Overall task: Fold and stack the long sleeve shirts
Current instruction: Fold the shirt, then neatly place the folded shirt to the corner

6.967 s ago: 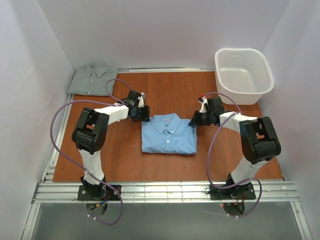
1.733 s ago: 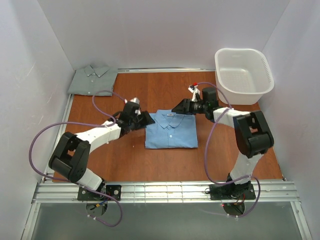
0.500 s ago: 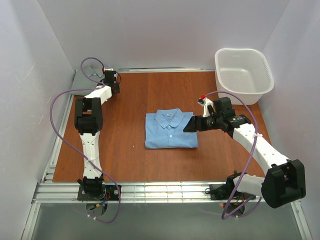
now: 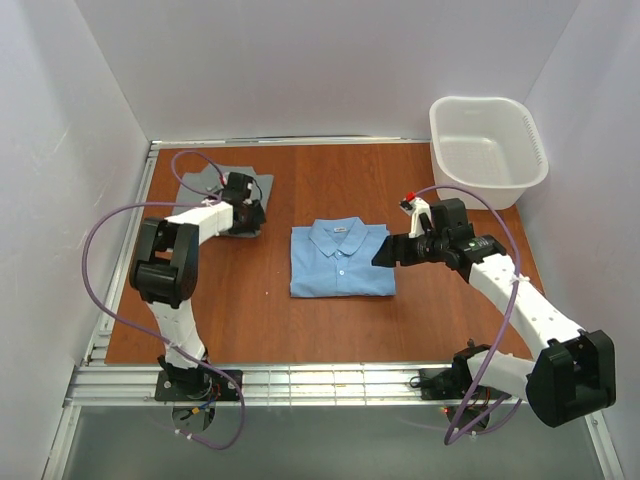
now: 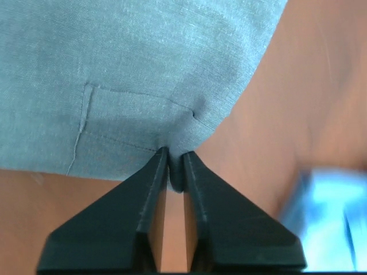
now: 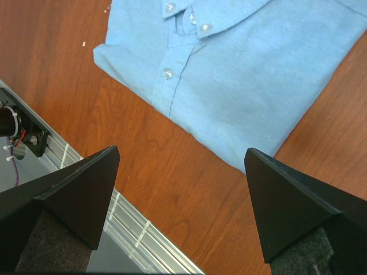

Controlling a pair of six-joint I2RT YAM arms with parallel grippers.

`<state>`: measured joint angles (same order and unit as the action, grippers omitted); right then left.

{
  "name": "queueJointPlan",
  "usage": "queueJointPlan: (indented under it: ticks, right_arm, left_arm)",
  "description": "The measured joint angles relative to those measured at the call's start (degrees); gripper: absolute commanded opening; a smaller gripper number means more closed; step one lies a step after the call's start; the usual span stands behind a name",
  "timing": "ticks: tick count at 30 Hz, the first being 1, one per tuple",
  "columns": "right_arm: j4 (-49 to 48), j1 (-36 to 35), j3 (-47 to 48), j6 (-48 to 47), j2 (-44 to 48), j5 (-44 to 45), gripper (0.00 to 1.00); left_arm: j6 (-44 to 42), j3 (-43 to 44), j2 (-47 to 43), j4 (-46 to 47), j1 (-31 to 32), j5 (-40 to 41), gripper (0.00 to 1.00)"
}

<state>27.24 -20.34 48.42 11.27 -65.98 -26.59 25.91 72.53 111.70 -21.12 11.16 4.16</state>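
A grey-green long sleeve shirt [image 4: 205, 185] lies folded flat on the table's back left, partly hidden under my left arm. My left gripper [image 4: 245, 215] is shut on its edge. In the left wrist view the two fingers pinch a fold of that cloth [image 5: 126, 74] at the left gripper [image 5: 175, 163] tips. A folded sky-blue long sleeve shirt [image 4: 340, 262] lies in the middle of the table, collar to the back. My right gripper [image 4: 384, 257] hovers open at its right edge. The right wrist view shows the blue shirt [image 6: 241, 69] ahead of the open right gripper [image 6: 180, 153], nothing between the fingers.
A white plastic basket [image 4: 487, 150] stands at the back right corner. White walls close the table on three sides. A metal rail [image 4: 330, 385] runs along the near edge by the arm bases.
My left gripper has closed on the grey-green shirt and pulled it from the back left corner toward the middle. The right arm has barely moved.
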Motion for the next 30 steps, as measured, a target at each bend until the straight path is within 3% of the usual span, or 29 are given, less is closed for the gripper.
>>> queueJointPlan:
  ticks: [7, 8, 9, 14, 16, 23, 27, 30]
  right_arm:
    - [0.04, 0.00, -3.52, -0.07, 3.17, 1.46, 0.83]
    - [-0.04, 0.00, -3.93, -0.04, 3.63, 1.66, 0.84]
    - [-0.09, -0.02, -4.28, 0.02, 3.93, 1.95, 0.84]
    - [-0.37, 0.33, -5.42, 2.01, 3.32, 3.78, 0.99]
    - [-0.61, 1.53, -5.62, 3.17, 2.03, 4.04, 0.99]
    - [-1.84, 5.81, -5.66, 6.25, -5.99, 5.29, 0.96]
    - [-2.69, 6.12, -5.66, 7.21, -9.62, 5.44, 0.86]
    - [-3.39, 6.12, -4.98, 6.71, -12.79, 5.46, 0.85]
  left_arm:
    - [12.31, -14.73, -12.22, -1.11, 10.47, -6.38, 0.30]
    - [13.46, -15.21, -12.72, -1.01, 11.21, -7.15, 0.35]
    - [14.43, -15.47, -12.98, -0.76, 11.61, -7.89, 0.51]
    - [17.64, -15.50, -15.61, -0.31, 11.74, -10.43, 0.76]
    - [18.47, -15.61, -19.06, -0.79, 11.74, -11.30, 0.80]
    - [20.63, -19.45, -31.74, -0.20, 14.32, -16.74, 0.79]
    - [22.21, -25.97, -33.18, 0.26, 16.11, -19.37, 0.77]
    - [23.30, -30.01, -32.26, 0.20, 16.13, -20.26, 0.75]
